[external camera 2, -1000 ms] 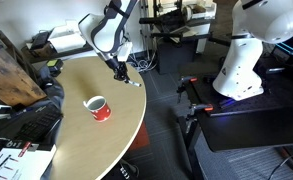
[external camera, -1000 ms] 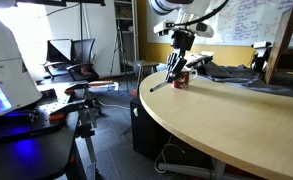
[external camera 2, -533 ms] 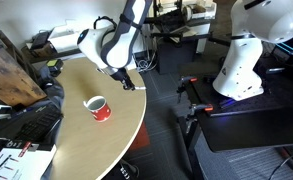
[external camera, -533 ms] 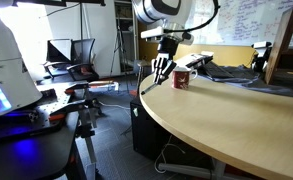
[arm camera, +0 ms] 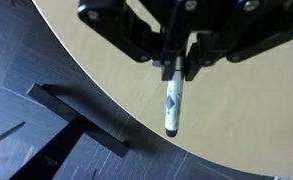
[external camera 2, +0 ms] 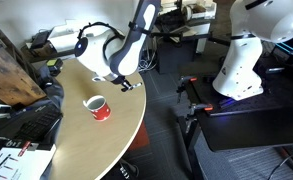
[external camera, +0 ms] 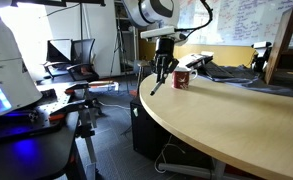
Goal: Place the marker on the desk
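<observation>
The marker (arm camera: pixel 172 104) is a slim white stick with a dark tip. It hangs tip-down between the fingers of my gripper (arm camera: pixel 176 68), which is shut on it. In the wrist view its tip sits over the desk (arm camera: pixel 256 110), close to the rounded edge. In both exterior views the gripper (external camera: pixel 164 68) (external camera 2: pixel 123 79) is low over the desk (external camera: pixel 236 125) (external camera 2: pixel 56 100) near its rim. The marker (external camera: pixel 155 86) slants down toward the edge. A red mug (external camera: pixel 181 78) (external camera 2: pixel 99 107) stands on the desk beside the gripper.
Dark bags and clutter (external camera: pixel 226 70) lie at the back of the desk. A black table with equipment (external camera: pixel 26 125) and a white machine (external camera 2: pixel 248 50) stand across the aisle. Grey floor (arm camera: pixel 26 70) and a dark bar (arm camera: pixel 86 120) lie below the desk edge.
The gripper has carried the marker away from the red mug toward the desk's rim and lowered it. In the last half second it turned, swinging the marker.
</observation>
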